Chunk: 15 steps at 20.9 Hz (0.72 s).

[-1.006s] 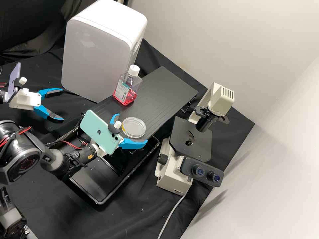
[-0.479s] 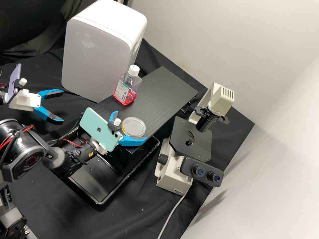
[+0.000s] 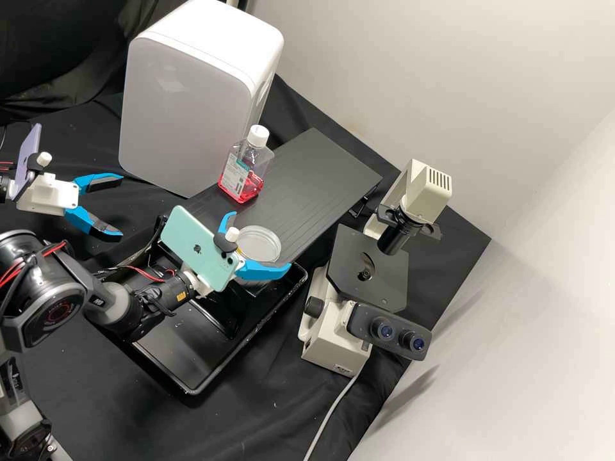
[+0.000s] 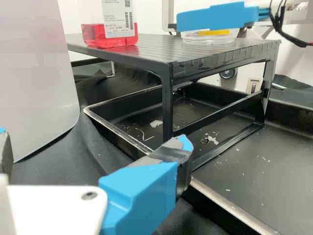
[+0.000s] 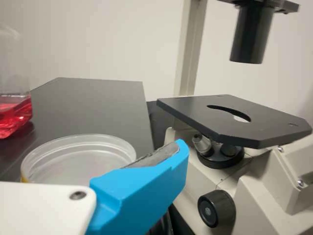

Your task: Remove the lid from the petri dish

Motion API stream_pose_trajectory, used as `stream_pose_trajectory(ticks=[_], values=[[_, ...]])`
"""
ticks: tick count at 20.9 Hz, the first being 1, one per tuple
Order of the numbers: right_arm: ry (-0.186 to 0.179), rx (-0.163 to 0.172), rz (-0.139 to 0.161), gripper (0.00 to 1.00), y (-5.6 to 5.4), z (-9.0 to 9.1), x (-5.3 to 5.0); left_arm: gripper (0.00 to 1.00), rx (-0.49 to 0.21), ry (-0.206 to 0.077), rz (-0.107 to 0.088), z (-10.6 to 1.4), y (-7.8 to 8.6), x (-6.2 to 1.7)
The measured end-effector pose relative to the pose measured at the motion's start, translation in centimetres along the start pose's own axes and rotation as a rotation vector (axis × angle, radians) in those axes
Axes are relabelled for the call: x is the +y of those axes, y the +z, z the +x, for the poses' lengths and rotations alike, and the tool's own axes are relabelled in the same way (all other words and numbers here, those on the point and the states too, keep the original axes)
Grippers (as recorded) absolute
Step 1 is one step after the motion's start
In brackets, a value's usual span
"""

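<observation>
The clear petri dish [image 3: 258, 239] sits at the near end of the black slatted rack [image 3: 307, 173]. My right gripper [image 3: 255, 247] straddles it, one blue finger on each side, and looks open around its lid. In the right wrist view the dish [image 5: 73, 159] lies beside the grey pad of the fingers [image 5: 146, 181]. From the left wrist view the dish [image 4: 210, 35] rests on the rack top under the right arm's blue finger. My left gripper [image 3: 106, 203] hangs open and holds nothing, out to the left of the rack above the black cloth.
A flask of red liquid [image 3: 243, 168] stands on the rack's far left part. A white box [image 3: 192, 89] rises behind it. Just right of the rack is a microscope [image 3: 378, 275]. Below the rack lies a black tray [image 3: 192, 358].
My right gripper has risen and shifted slightly to the right around the dish, its near finger now higher. The left gripper has barely moved.
</observation>
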Motion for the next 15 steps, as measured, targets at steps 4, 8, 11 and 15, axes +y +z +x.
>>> stream_pose_trajectory(ticks=[4, 8, 11, 15], values=[[0.009, -0.001, 0.007, 1.0, 0.04, 0.13, 0.22, 1.0, 0.001, -0.015, -0.001, 0.08, -0.03, -0.4], [0.009, -0.001, 0.007, 1.0, 0.04, 0.13, 0.22, 1.0, 0.001, -0.017, -0.001, 0.1, -0.04, -0.46], [0.009, -0.001, 0.007, 1.0, 0.04, 0.13, 0.22, 1.0, 0.0, -0.018, -0.001, 0.1, 0.01, -0.47], [0.003, -0.006, 0.007, 1.0, 0.18, 0.18, 0.07, 1.0, -0.006, -0.019, 0.007, 0.11, 0.18, -0.51]])
